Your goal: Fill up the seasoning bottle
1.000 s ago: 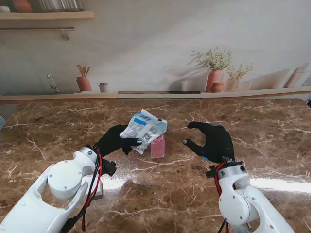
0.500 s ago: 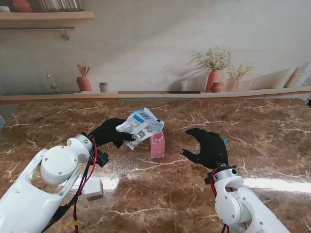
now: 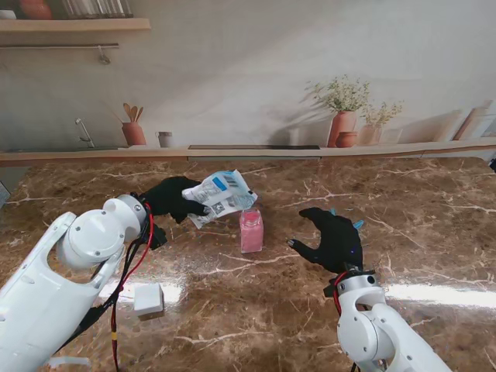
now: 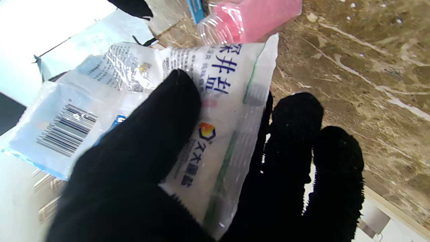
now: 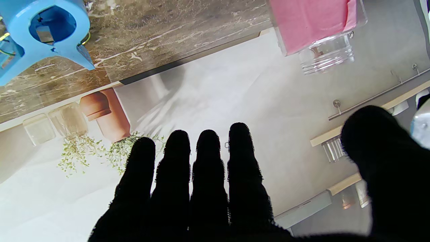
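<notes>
A: Where is the bottle (image 3: 250, 229)?
B: Upright on the tabletop (image 3: 403, 256), open. The left hand (image 3: 172, 199) is clamped on the soft, slippery bag (image 3: 221, 195) above; the right hand (image 3: 335, 236) is spread, empty.
A: Grip the bottle's stiff sides.

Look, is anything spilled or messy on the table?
No spill that I can see. The pink bottle stands upright, its mouth open. The left robot hand holds the salt bag tilted beside it. Nothing stands out.

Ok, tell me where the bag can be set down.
Bare counter lies left of the left hand, and more to the far right past the right hand. It is crowded between the hands, around the bottle; a white block sits nearer me.
</notes>
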Motion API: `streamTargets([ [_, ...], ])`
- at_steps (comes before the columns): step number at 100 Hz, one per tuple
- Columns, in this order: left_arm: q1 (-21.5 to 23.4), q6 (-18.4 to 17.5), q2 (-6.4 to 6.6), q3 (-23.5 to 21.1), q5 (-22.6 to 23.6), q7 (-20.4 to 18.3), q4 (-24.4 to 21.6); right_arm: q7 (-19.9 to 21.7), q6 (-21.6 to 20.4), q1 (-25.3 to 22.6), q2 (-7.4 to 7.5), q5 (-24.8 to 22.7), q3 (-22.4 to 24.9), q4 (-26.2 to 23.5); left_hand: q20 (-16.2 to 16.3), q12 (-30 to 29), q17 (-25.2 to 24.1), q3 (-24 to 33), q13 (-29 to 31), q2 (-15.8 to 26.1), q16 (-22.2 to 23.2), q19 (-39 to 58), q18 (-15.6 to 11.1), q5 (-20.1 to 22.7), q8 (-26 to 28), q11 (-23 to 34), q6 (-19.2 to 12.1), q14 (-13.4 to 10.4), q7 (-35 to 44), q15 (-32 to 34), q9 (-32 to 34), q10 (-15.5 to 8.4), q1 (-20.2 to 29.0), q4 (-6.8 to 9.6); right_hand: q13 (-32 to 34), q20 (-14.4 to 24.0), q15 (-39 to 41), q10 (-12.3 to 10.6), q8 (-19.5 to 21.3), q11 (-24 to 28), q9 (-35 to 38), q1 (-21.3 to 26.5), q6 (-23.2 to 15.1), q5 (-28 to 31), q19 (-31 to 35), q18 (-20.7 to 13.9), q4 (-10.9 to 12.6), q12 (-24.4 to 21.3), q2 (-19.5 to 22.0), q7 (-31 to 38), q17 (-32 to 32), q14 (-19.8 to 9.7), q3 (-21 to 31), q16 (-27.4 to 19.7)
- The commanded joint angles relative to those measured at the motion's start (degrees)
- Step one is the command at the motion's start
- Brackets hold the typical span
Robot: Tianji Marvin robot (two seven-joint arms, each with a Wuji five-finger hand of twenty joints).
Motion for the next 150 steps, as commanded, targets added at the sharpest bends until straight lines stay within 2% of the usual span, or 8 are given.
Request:
streamTargets([
  [1, -1.2, 0.4, 0.35, 0.3, 1.4, -0.5, 0.7, 0.7, 0.1, -0.4, -0.18, 0.3, 0.1, 0.3, 1.7, 2.4, 0.9, 11.6, 2.6, 9.1, 0.2, 3.9, 0.6, 5.6, 6.2, 7.3, -11.6, 0.8, 16.9, 2.7, 4.5, -7.9, 4.5, 3.05, -1.8, -1.3, 0.0, -0.1, -0.5, 0.2, -0.8, -1.6, 0.6, -1.4, -1.3, -1.8, 1.9, -1.1, -0.1, 0.2, -0.5, -1.2, -0.5, -1.7],
  [14, -3.0, 0.1, 0.72, 1.0, 3.9, -1.7, 2.1, 0.9, -0.6, -0.5, -0.05, 0.0, 0.4, 0.1, 1.6, 2.3, 1.1, 11.9, 2.7, 9.0, 0.2, 3.8, 0.7, 5.6, 6.1, 7.4, -11.7, 0.6, 16.9, 2.7, 4.6, -8.0, 4.3, 2.96, -1.9, -1.3, -0.1, -0.1, -0.7, 0.1, -1.0, -1.7, 0.7, -1.6, -1.4, -1.8, 1.9, -1.2, -0.2, 0.1, -0.5, -1.3, -0.5, -1.8],
  [62, -6.1, -2.1, 1.63, 2.7, 8.7, -4.8, 4.9, 3.4, -3.1, 0.5, 0.29, 0.8, 0.7, 0.3, 1.4, 2.2, 1.4, 12.6, 3.1, 8.6, 0.1, 3.9, 0.5, 5.6, 5.8, 7.6, -12.0, 0.2, 17.3, 2.8, 4.8, -8.2, 3.8, 2.68, -2.1, -1.5, -0.2, 0.0, -1.2, -0.1, -1.4, -1.7, 0.9, -1.8, -1.7, -1.7, 1.9, -1.7, -0.2, -0.1, -0.6, -1.2, -0.5, -2.0],
  [88, -6.7, -0.6, 1.68, 4.1, 11.0, -4.7, 4.2, 3.8, -3.3, 0.6, 0.12, 2.1, 0.6, 0.3, 1.2, 2.0, 2.0, 13.4, 3.7, 8.4, 0.0, 4.0, 0.3, 5.8, 5.5, 7.9, -11.6, 0.3, 17.4, 2.9, 5.1, -7.8, 3.5, 2.66, -1.5, -1.2, 0.0, 0.2, -1.3, 0.2, -0.7, -1.2, 0.9, -1.4, -1.2, -0.9, 1.9, -1.5, 0.4, 0.3, -0.3, -0.9, -0.3, -1.9],
  [116, -8.9, -0.3, 2.14, 5.9, 15.1, -6.5, 3.7, 4.0, -3.3, 0.6, 0.02, 2.9, 1.0, 0.5, 1.0, 1.9, 2.9, 14.1, 4.5, 8.1, 0.0, 4.3, 0.1, 5.8, 5.2, 8.2, -12.2, -0.6, 17.5, 3.3, 5.6, -8.3, 2.5, 2.61, -1.4, -1.0, 0.1, 0.3, -1.3, 0.2, -0.7, -0.8, 0.7, -1.4, -1.0, -0.9, 1.6, -1.4, 0.5, 0.4, -0.3, -0.8, -0.3, -1.7],
  [131, -10.3, 1.0, 1.97, 7.6, 17.0, -6.0, 3.8, 3.7, -3.5, 0.5, -0.06, 3.1, 1.2, 0.6, 1.0, 1.9, 3.0, 14.4, 4.7, 8.1, 0.1, 4.6, 0.2, 5.6, 4.7, 8.4, -12.0, -0.5, 17.3, 3.7, 5.7, -8.1, 2.3, 2.64, -1.4, -0.9, 0.1, 0.3, -1.3, 0.2, -0.6, -0.6, 0.7, -1.3, -0.9, -0.8, 1.5, -1.3, 0.5, 0.6, -0.3, -0.7, -0.2, -1.7],
  [150, -11.4, 0.8, 1.59, 9.1, 20.4, -3.9, 3.8, 3.6, -3.9, 0.4, -0.22, 4.1, 1.6, 0.7, 0.8, 1.7, 4.0, 15.4, 5.6, 7.0, 0.0, 5.3, 0.0, 5.6, 3.5, 8.9, -11.8, -1.0, 17.6, 4.5, 6.3, -8.2, 1.8, 2.01, -1.2, -0.8, 0.2, 0.4, -1.2, 0.3, -0.3, -0.4, 0.6, -1.1, -0.8, -0.5, 1.5, -1.2, 0.7, 0.7, -0.2, -0.6, 0.0, -1.6],
])
